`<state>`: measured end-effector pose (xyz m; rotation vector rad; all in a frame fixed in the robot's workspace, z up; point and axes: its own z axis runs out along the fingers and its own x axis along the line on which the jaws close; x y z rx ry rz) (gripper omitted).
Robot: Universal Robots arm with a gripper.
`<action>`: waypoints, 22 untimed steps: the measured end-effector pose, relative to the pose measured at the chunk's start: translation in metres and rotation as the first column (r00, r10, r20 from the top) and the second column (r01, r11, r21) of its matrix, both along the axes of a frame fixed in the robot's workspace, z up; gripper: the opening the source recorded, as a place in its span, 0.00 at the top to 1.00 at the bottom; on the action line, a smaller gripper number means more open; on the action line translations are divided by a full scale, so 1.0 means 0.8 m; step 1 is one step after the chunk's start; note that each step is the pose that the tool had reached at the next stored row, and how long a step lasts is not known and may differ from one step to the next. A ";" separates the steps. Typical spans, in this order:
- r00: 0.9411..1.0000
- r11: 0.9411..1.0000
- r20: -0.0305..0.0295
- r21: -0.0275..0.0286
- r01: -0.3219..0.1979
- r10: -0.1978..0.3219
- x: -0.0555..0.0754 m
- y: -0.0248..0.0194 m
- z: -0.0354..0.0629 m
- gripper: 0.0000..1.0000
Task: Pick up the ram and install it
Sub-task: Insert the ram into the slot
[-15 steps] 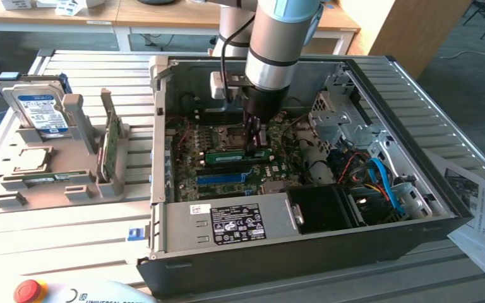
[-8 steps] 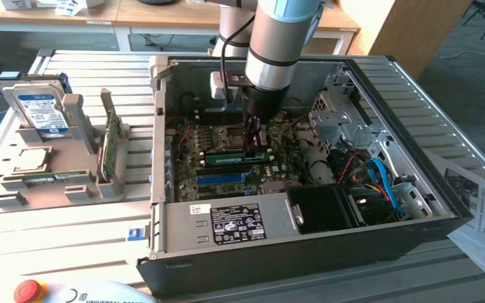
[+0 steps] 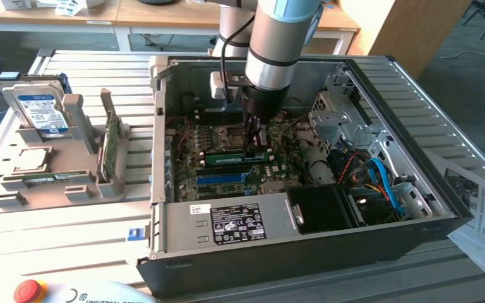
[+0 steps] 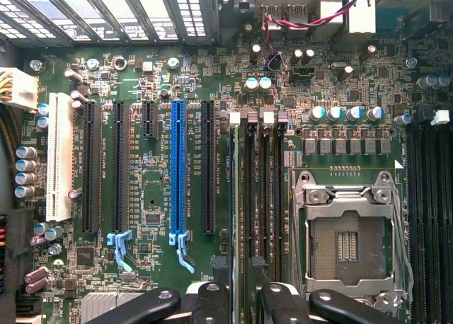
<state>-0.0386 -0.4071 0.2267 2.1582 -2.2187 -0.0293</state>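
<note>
Where the arm stands: the arm (image 3: 280,38) reaches straight down into the open computer case (image 3: 310,252), with its gripper (image 3: 255,150) low over the motherboard (image 3: 217,136).
Claw: released; in the wrist view the two black fingers (image 4: 212,299) stand apart with a gap between them and grasp nothing.
Ram: the ram (image 3: 228,158) stands on its long edge in a slot on the motherboard, just beside the fingertips and stretching toward the exterior view's left. Whether it touches them I cannot tell.
Blue slot: the blue slot (image 3: 225,178) runs parallel to the ram, just nearer.
Socket: the metal-framed processor socket (image 4: 347,232) sits beside the memory slots.
Power supply: the power supply (image 3: 225,224), a grey box, lies against the case's near wall.
Tray: at the exterior view's left of the case, the grey tray (image 3: 23,196) carries a hard drive (image 3: 40,110) at its far end and a green card (image 3: 108,148) standing on edge at its right side.
</note>
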 end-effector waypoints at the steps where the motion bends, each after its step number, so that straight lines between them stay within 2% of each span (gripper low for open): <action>1: 1.000 1.000 0.000 0.000 0.000 0.000 0.000 0.0000 0.000 0.75; 5: 1.000 1.000 0.000 0.000 0.000 0.000 0.000 0.0000 0.003 0.75; 8: 1.000 1.000 0.000 -0.001 0.000 0.000 0.000 0.0000 0.010 0.75; 15: 1.000 1.000 0.000 -0.004 0.000 0.000 0.000 0.0001 0.036 0.75; 22: 1.000 1.000 0.000 -0.011 0.000 0.000 0.000 0.0001 0.064 0.75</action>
